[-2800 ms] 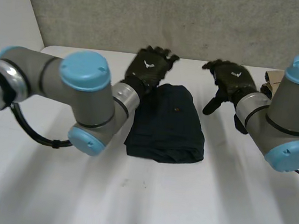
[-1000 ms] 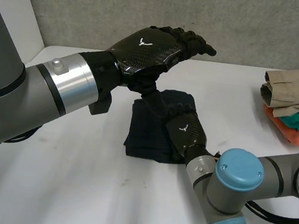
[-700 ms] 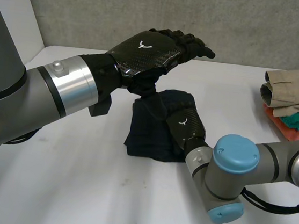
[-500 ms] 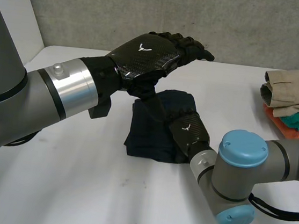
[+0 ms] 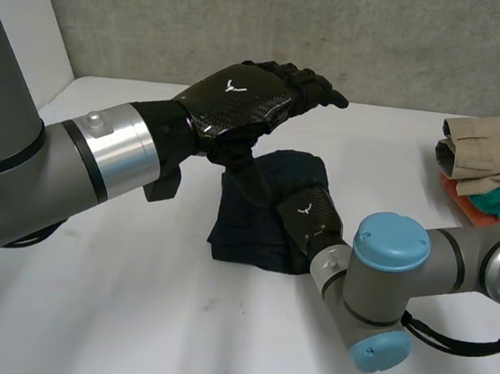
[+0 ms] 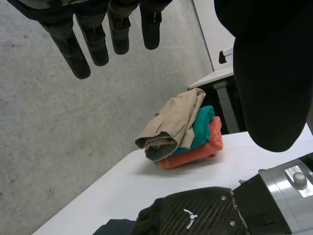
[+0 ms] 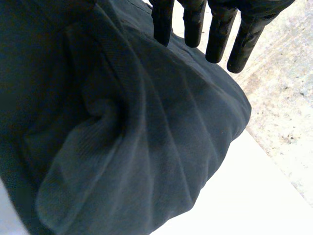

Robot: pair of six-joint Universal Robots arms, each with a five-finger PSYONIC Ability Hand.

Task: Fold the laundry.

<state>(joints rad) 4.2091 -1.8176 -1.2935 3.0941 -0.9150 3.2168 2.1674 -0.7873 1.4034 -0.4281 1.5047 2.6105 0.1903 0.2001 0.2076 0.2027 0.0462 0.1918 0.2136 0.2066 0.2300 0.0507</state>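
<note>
A dark navy garment (image 5: 243,231) lies folded into a thick rectangle in the middle of the white table (image 5: 127,317). My right hand (image 5: 308,214) rests flat on its near right part, open. In the right wrist view its straight fingers (image 7: 194,22) reach over the wrinkled dark cloth (image 7: 137,137) toward its far edge. My left hand (image 5: 242,96) hovers open in the air above the garment's far left part, touching nothing. Its straight fingers (image 6: 98,41) and thumb (image 6: 269,73) hold nothing in the left wrist view, where the right hand (image 6: 195,220) shows below.
A stack of folded clothes (image 5: 495,179) sits at the table's far right: beige on top, teal and orange beneath; the same stack (image 6: 181,129) appears in the left wrist view. A grey wall stands behind the table. My right arm's elbow (image 5: 382,292) is held above the table.
Both hands left the garment's far end: the left rose above it, the right came round onto its near right part. Over the last second the left hand sank slightly.
</note>
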